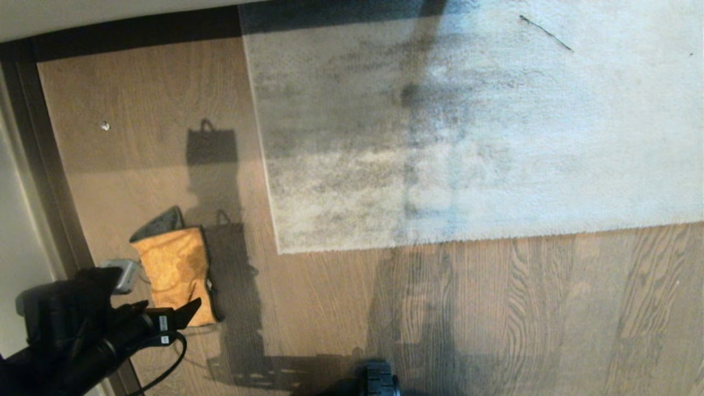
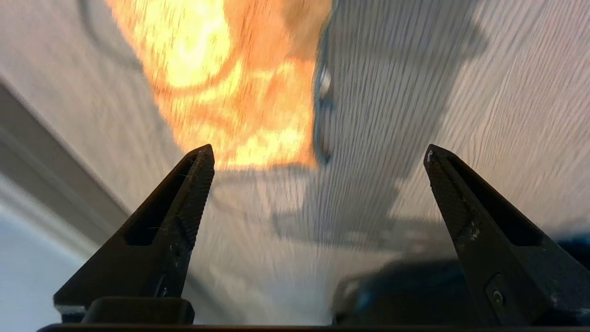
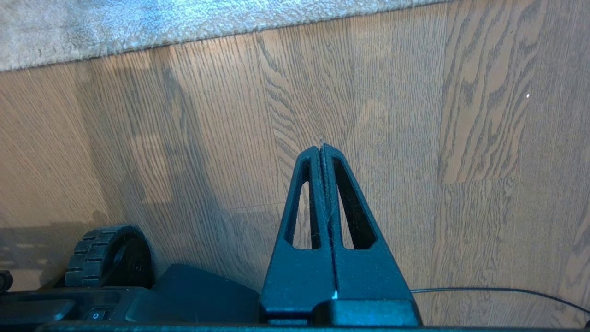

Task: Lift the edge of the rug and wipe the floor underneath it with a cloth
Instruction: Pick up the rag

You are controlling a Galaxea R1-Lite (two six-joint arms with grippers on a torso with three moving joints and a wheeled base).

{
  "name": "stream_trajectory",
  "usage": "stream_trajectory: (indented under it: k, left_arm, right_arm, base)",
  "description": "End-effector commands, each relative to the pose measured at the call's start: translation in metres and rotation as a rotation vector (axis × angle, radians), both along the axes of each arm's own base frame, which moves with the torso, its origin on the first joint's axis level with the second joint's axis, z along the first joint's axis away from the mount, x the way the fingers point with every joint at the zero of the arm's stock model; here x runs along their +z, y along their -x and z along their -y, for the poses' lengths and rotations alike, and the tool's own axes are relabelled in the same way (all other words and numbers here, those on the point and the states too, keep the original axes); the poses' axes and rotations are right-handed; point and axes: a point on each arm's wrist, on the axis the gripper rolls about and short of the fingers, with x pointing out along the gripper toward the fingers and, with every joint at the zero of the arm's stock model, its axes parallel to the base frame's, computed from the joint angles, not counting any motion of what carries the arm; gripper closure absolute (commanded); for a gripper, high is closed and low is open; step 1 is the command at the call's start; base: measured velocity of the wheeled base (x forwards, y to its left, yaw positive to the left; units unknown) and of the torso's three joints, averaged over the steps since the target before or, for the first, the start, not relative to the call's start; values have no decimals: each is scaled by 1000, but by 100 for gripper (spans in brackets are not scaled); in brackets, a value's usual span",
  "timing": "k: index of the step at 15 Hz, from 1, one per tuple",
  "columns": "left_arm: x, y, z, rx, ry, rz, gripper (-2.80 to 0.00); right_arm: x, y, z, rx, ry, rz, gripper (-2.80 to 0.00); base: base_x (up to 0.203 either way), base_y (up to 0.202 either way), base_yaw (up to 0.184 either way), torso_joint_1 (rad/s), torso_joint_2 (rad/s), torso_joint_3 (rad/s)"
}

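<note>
My left end effector (image 2: 318,154) is spread wide and empty over the cloth (image 1: 179,267) on the floor (image 1: 341,308); my right end effector (image 3: 321,150) is clenched, empty.

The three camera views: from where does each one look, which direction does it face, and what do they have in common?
Head view: from the head, looking down on the floor, rug edge and cloth; the left gripper shows at lower left.
Left wrist view: behind the open left gripper, facing the cloth.
Right wrist view: behind the shut right gripper, facing floor and rug edge; a base wheel shows.
Shared: head and left wrist show the cloth; head and right wrist show the rug edge.
</note>
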Motion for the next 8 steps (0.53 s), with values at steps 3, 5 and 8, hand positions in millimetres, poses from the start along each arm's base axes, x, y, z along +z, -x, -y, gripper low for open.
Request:
stream_trajectory:
  k: [3,5,8]
  left_arm:
    - [-19,-9,-2,-6,7,-12,-280]
    - [-27,-13,-4,-1,5,1,-280]
    - [-29,-17,-8,6,4,14,-280]
  right_arm:
    - [0,0,0,0,0,1,0]
    - [0,0,0,0,0,1,0]
    - [0,0,0,0,0,1,0]
  base:
    - [0,0,0,0,0,0]
    - [0,0,0,0,0,0]
    - [0,0,0,0,0,0]
